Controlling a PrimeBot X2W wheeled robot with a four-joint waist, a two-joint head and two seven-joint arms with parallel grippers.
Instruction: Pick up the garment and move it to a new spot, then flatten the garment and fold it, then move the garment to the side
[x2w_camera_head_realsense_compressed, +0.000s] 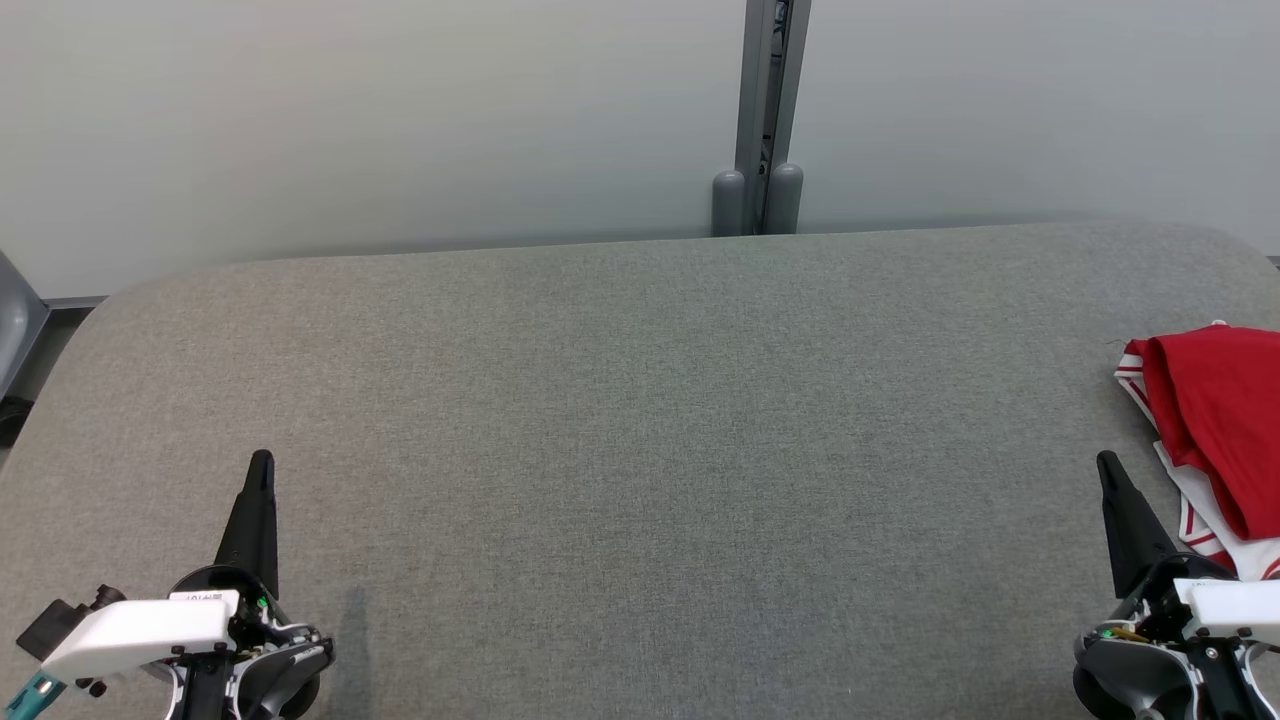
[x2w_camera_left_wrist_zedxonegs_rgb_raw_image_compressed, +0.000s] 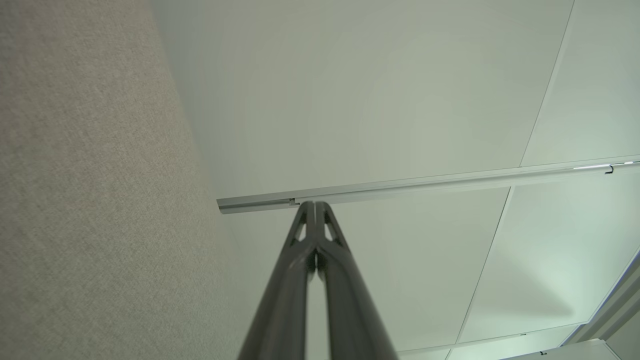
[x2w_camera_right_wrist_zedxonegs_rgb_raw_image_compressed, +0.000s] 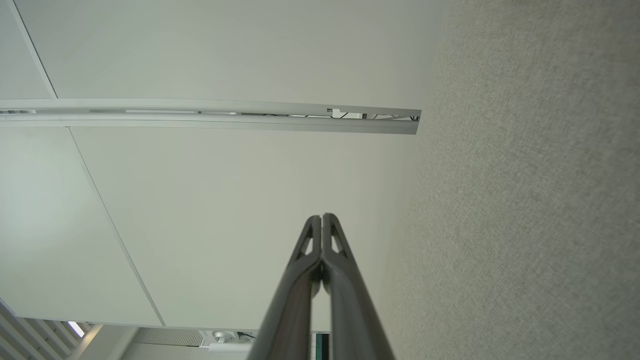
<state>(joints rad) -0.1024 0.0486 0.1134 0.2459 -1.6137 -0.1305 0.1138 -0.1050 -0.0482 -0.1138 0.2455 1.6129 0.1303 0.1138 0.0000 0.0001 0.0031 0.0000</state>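
Note:
The garment (x2w_camera_head_realsense_compressed: 1215, 430), red with white striped trim, lies folded at the right edge of the grey fabric table (x2w_camera_head_realsense_compressed: 640, 430), partly cut off by the head view's border. My right gripper (x2w_camera_head_realsense_compressed: 1106, 462) stands just left of it, near the front right of the table, fingers pressed together and holding nothing. At the front left my left gripper (x2w_camera_head_realsense_compressed: 262, 460) is likewise shut and empty, far from the garment. In the left wrist view the left gripper (x2w_camera_left_wrist_zedxonegs_rgb_raw_image_compressed: 315, 204) has its tips together against the wall. The right gripper (x2w_camera_right_wrist_zedxonegs_rgb_raw_image_compressed: 321, 216) in its own wrist view also shows tips touching.
A pale wall runs behind the table, with a grey vertical post (x2w_camera_head_realsense_compressed: 768, 120) at its far edge right of centre. A grey object (x2w_camera_head_realsense_compressed: 15, 330) stands off the table's left end. The broad middle of the table is bare grey fabric.

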